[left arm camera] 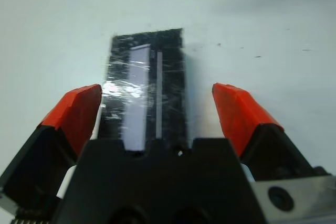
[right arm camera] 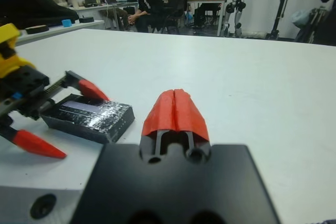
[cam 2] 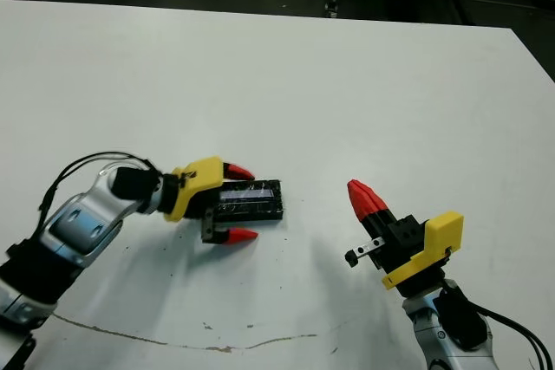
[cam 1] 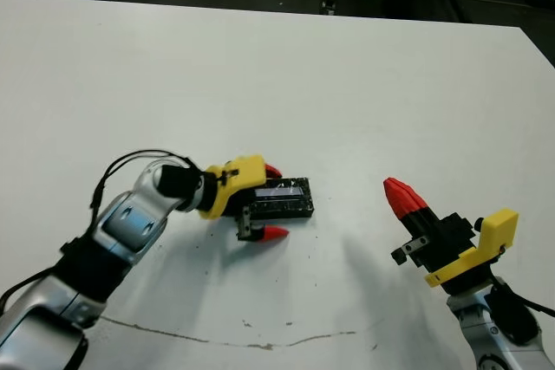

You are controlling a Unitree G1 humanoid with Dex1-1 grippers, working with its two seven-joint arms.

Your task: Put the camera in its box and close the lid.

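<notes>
no text, label, brand, number or sign can be read in any view: nothing legible on the lid (cam 1: 285, 199), on the grippers, on the white table (cam 1: 347, 93), or in the room behind the people

glossy black crinkly-sheened rectangular lid (cam 1: 284, 199): 1 | white flat surface (cam 1: 364, 84): 1 | yellow-and-black pincer with two red-tipped fingers: 2, left pincer (cam 1: 268, 203) and right pincer (cam 1: 401, 193) | seated people beyond the surface (right arm camera: 142, 1): 4 seen
</notes>
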